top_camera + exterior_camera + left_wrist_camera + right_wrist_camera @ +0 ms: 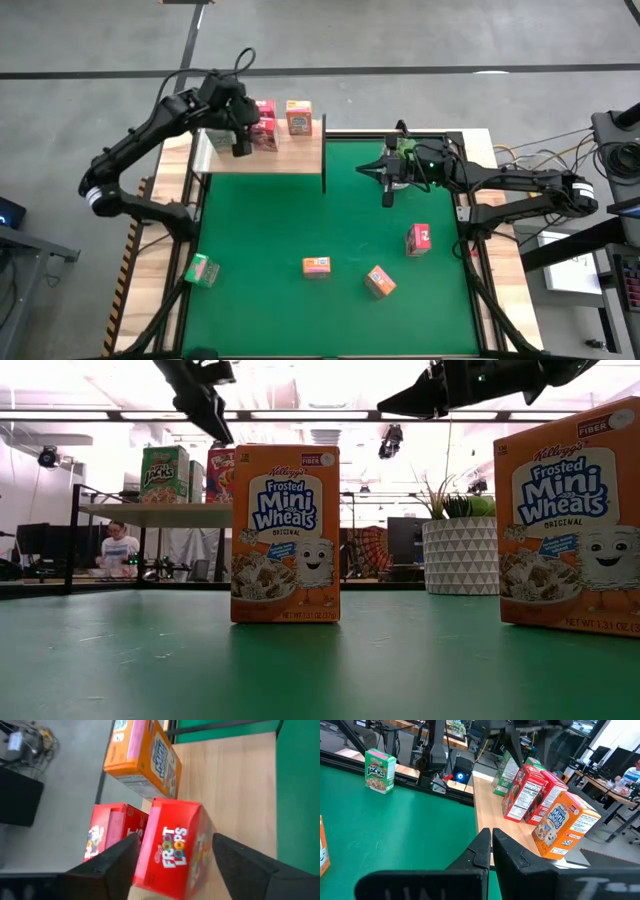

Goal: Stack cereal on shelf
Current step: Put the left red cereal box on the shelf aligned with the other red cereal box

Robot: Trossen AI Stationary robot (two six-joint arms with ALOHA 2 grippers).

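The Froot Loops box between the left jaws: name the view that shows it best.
Left wrist view: the Froot Loops box fills it, logo readable, on the shelf. High view: arm partly covers it. Right wrist: side panel, and the front at a slant. Low: mostly hidden.

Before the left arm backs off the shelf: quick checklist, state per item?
1. Left tool opened around the red Froot Loops box: ok, both fingers stand apart from its sides.
2. That box sits on the shelf plank: ok.
3. Its neighbours upright: ok, the orange box and second red box stand beside it.
4. Retreat path free of those boxes: cannot tell.
5. Right tool shut, clear of shelf, over the mat: ok.
6. All cereal shelved: not ok, loose boxes lie on the mat.
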